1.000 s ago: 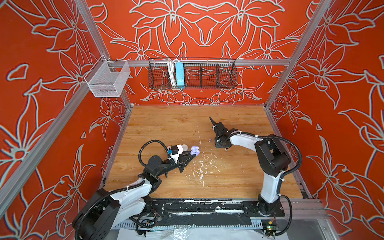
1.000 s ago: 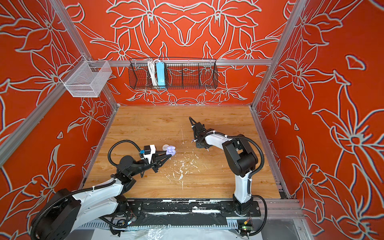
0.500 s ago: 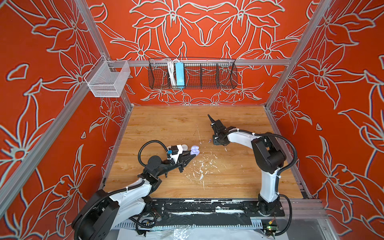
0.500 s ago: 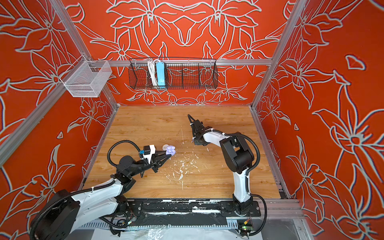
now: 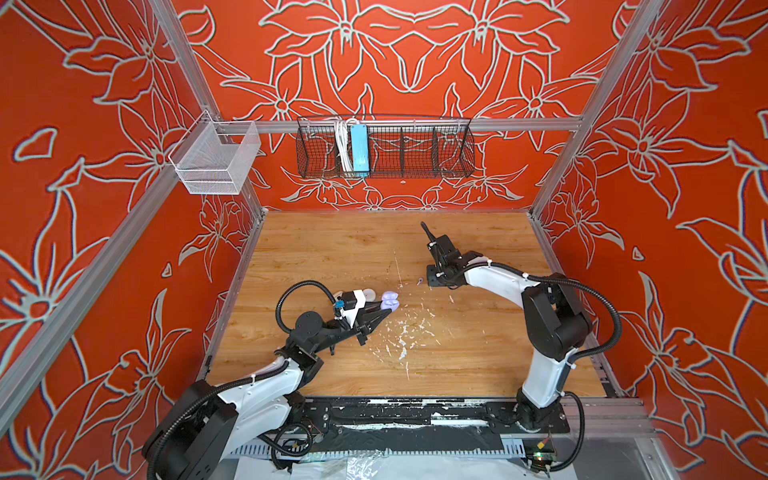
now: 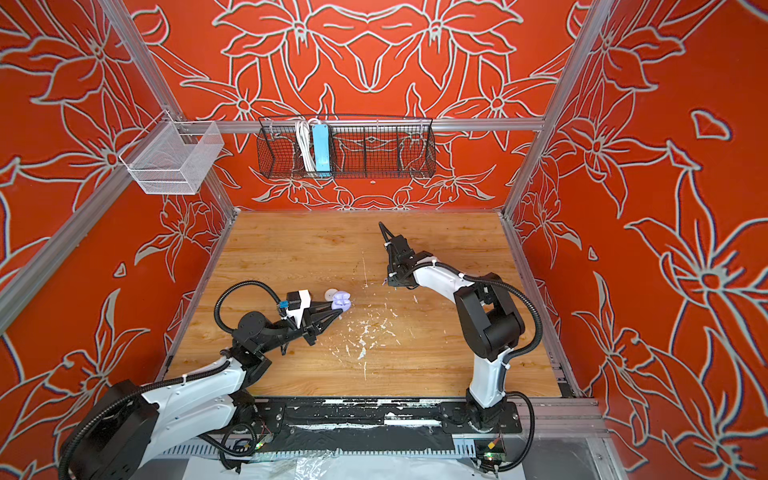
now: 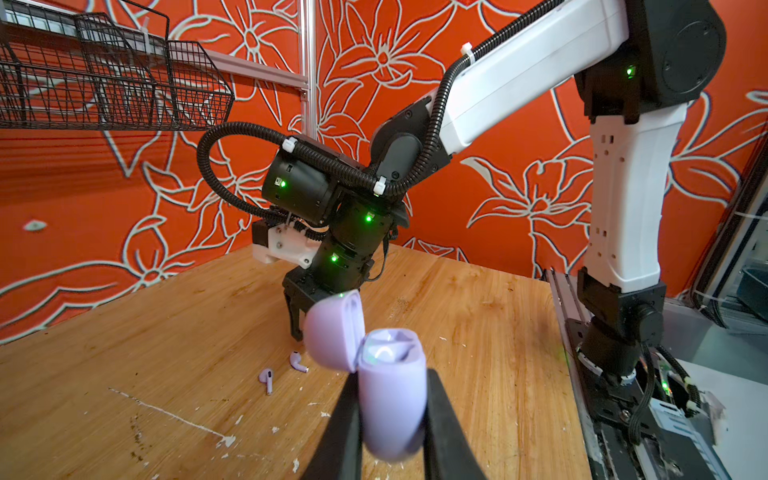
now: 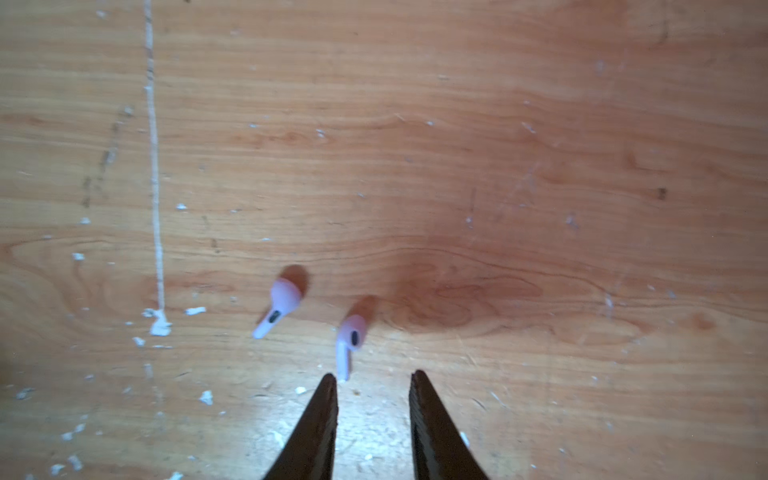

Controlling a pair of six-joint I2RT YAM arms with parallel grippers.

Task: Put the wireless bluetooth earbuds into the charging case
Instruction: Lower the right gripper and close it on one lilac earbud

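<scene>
Nearby, both earbuds [image 8: 351, 332] lie flat, stems toward right hand [image 8: 374, 375].

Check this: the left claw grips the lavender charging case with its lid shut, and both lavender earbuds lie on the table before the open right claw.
The lid is open, not shut: the left wrist view shows the left claw gripping the lavender charging case with its lid flipped up. The rest holds: both lavender earbuds lie on the table before the open right claw.
</scene>
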